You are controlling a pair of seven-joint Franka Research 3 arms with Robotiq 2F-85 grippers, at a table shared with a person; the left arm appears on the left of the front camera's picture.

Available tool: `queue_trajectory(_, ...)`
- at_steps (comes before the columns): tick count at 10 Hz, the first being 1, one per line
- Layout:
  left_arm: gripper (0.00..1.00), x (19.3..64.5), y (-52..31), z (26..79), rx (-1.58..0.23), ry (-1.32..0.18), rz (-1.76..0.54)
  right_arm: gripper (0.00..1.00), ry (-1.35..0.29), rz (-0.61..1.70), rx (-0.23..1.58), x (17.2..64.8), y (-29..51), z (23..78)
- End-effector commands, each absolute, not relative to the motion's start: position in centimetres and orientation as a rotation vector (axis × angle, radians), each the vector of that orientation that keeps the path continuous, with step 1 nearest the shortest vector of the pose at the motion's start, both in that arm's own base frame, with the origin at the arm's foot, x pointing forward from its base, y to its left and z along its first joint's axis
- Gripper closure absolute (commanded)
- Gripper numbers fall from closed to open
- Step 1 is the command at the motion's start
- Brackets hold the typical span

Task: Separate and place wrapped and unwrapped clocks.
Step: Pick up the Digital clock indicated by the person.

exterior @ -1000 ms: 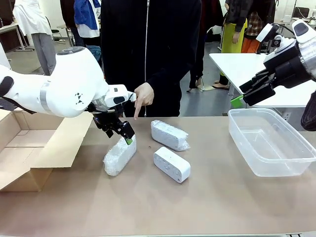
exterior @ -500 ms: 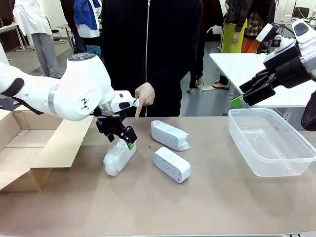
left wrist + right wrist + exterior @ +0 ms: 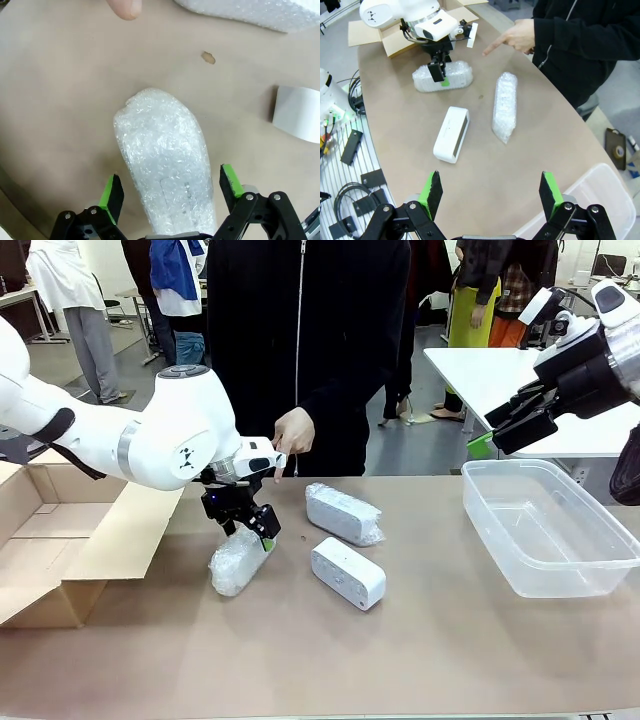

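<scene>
Three clocks lie on the desk (image 3: 450,660): two in bubble wrap, one bare. The first bundle (image 3: 238,562) lies toward the left edge. The left hand (image 3: 252,525) stands over its far end, jaws apart, one pad on each side, neither touching. The second bundle (image 3: 343,512) lies mid-desk near the far edge, with the bare clock (image 3: 348,572) just in front of it. A person's hand (image 3: 290,435) points down at the far edge. A cardboard box (image 3: 60,540) sits at the left edge; you cannot tell what it holds. A clear tub (image 3: 545,530) sits at the right edge. The right hand (image 3: 510,430) hangs above it, jaws apart.
</scene>
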State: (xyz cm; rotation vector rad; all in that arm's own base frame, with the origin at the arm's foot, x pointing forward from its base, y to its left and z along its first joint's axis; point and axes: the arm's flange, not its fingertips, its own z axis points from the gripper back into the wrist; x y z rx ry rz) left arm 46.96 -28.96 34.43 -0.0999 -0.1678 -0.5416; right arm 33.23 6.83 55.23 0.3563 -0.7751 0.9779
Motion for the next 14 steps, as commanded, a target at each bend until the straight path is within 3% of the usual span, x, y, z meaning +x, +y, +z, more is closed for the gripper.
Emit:
queue_trajectory(1, 0.0, 47.3, -29.6, 34.9, -0.062, -0.133, -0.511, 0.0, -0.771, 0.985, 0.371, 33.3, 6.7, 55.1)
queue_trajectory(2, 0.2, 47.4, -29.6, 34.8, -0.05, -0.11, -0.501, 0.0, -0.771, 0.985, 0.371, 33.3, 6.7, 55.1)
queue_trajectory(3, 0.2, 47.5, -29.5, 34.9, -0.052, -0.098, -0.495, 0.0, -0.771, 0.985, 0.371, 33.3, 6.7, 55.1)
queue_trajectory(4, 0.4, 47.5, -29.5, 35.0, -0.053, -0.101, -0.487, 0.0, -0.771, 0.985, 0.371, 33.3, 6.7, 55.1)
queue_trajectory(5, 0.25, 47.5, -29.5, 35.0, -0.054, -0.101, -0.487, 0.0, -0.771, 0.985, 0.371, 33.3, 6.7, 55.1)
queue_trajectory(6, 0.6, 47.5, -29.5, 35.0, -0.064, -0.1, -0.491, 0.0, -0.771, 0.985, 0.371, 33.3, 6.7, 55.1)
queue_trajectory(7, 0.45, 47.4, -29.5, 35.0, -0.067, -0.102, -0.492, 0.0, -0.771, 0.985, 0.371, 33.3, 6.7, 55.1)
queue_trajectory(8, 0.8, 47.4, -29.3, 35.2, -0.071, -0.107, -0.494, 0.0, -0.771, 0.985, 0.371, 33.3, 6.7, 55.1)
queue_trajectory(9, 0.65, 47.4, -29.3, 35.4, -0.078, -0.115, -0.496, 0.0, -0.771, 0.985, 0.371, 33.3, 6.7, 55.1)
queue_trajectory(10, 1.0, 47.3, -29.2, 35.5, -0.082, -0.117, -0.497, 0.0, -0.771, 0.985, 0.371, 33.3, 6.7, 55.1)
queue_trajectory(11, 0.85, 47.2, -29.0, 35.8, -0.093, -0.126, -0.498, 0.0, -0.771, 0.985, 0.371, 33.3, 6.7, 55.1)
queue_trajectory(12, 1.0, 47.0, -28.5, 36.5, -0.099, -0.142, -0.488, 0.0, -0.771, 0.985, 0.371, 33.3, 6.7, 55.1)
queue_trajectory(14, 1.0, 44.1, -26.2, 40.8, -0.035, -0.203, -0.46, 0.0, -0.771, 0.985, 0.371, 33.3, 6.7, 55.1)
